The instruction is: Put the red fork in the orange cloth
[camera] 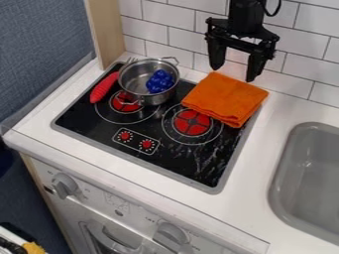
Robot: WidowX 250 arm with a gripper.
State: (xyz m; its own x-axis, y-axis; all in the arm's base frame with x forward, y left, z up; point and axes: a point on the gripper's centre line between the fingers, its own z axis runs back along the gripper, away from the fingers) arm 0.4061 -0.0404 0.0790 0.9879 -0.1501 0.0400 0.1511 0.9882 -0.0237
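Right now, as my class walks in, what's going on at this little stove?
The robot's gripper hangs open and empty near the far edge of the folded orange cloth. The red-handled fork lies beside the metal pot, which holds a blue bunch resembling grapes. The fork isn't in the cloth yet.

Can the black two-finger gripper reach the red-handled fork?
Probably yes: the gripper is open and nothing covers the fork's red handle, though the silver metal pot beside it may interfere.
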